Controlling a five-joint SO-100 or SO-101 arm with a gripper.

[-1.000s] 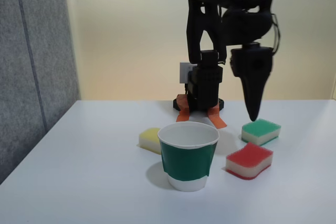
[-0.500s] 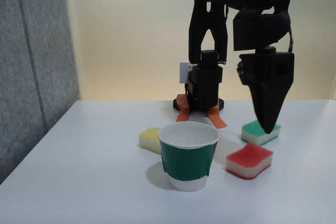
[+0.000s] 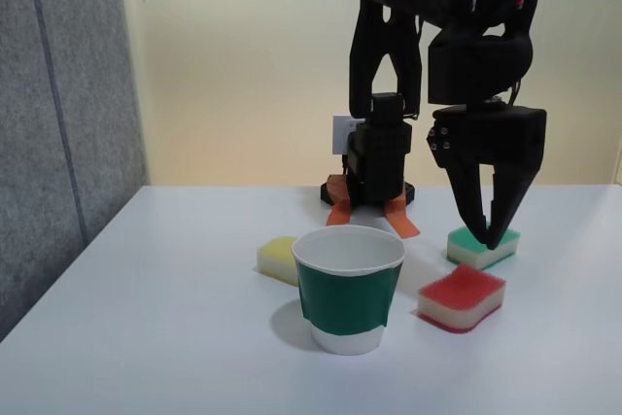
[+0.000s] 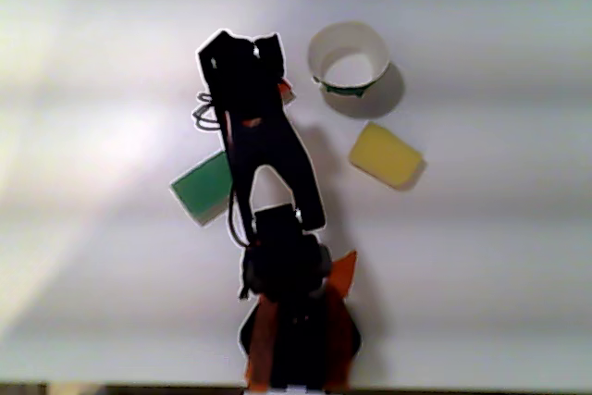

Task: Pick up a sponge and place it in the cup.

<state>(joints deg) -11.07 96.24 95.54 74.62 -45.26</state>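
We count three sponges and one cup. The red sponge (image 3: 462, 297) lies on the tabletop (image 3: 175, 318) just below the fingers (image 3: 489, 237), which hang close together; the green sponge (image 3: 483, 245) sits behind them, the cup (image 3: 349, 289) and yellow sponge (image 3: 278, 258) to their left.

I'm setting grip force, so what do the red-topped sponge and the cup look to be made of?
The sponge looks like soft layered foam: a matte red top, a cream-white middle and a thin red base, with rounded edges. The cup looks like thin paper: a matte white wall with a rolled rim and a dark green band, possibly a sleeve or print. Both would likely deform under a firm squeeze from the hand.
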